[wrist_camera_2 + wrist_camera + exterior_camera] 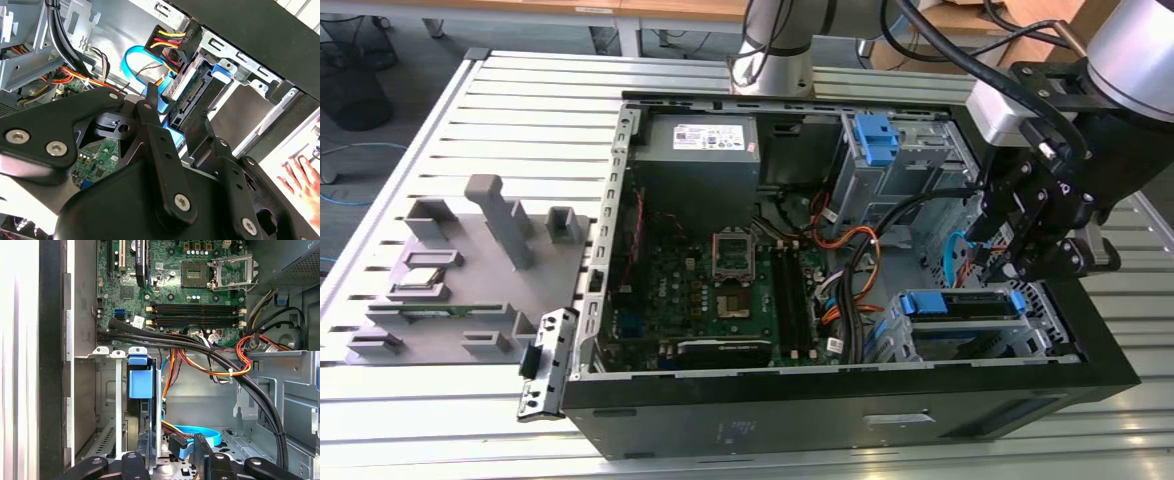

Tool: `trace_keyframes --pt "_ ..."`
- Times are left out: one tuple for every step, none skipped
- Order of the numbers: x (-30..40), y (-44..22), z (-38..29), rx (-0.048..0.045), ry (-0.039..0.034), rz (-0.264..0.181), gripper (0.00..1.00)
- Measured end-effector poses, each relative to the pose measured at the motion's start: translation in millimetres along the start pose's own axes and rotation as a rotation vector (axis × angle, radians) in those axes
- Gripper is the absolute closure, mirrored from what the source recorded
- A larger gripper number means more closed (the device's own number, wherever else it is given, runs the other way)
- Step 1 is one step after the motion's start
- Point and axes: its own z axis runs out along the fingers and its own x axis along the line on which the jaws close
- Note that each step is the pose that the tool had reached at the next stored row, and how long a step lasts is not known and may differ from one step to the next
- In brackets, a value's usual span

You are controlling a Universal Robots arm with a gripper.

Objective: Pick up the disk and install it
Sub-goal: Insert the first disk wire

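The disk (963, 305), silver-grey in a bright blue bracket, lies in the drive cage (902, 345) at the near right corner of the open computer case (854, 420). My gripper (1025, 268) hangs just above the disk's right end. In the second wrist view the black fingers (150, 125) stand apart on either side of the disk's connector end (182, 87), so the gripper (175, 117) is open. The first wrist view looks along the disk's edge to its blue bracket tab (141, 385), with the gripper (172, 450) close over the near end.
A power plug with coloured wires (170, 45) and a blue data cable (132, 57) hang beside the disk's end. A bare blue bracket (874, 135) sits in the far bay. The motherboard (734, 270) and power-supply box (700, 140) lie to the left. A hand (300, 175) shows outside the case.
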Motion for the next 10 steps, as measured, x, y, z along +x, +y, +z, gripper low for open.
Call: trace_keyframes --pt "0.0 0.0 0.0 0.0 0.0 0.0 0.51" --pt "0.0 0.0 0.0 0.0 0.0 0.0 0.53" --pt "0.0 0.0 0.0 0.0 0.0 0.0 0.53" --pt "0.0 0.0 0.1 0.0001 0.0 0.0 0.59" --pt "0.0 0.0 0.1 0.0 0.0001 0.0 0.65" --pt "0.0 0.0 0.1 0.0 0.0 0.0 0.65" --pt "0.0 0.0 0.1 0.0 0.0 0.0 0.71" --pt "0.0 0.0 0.1 0.0 0.0 0.0 0.77" --pt "0.0 0.0 0.2 0.0 0.0 0.0 0.77" --pt "0.0 0.0 0.2 0.0 0.0 0.0 0.83"
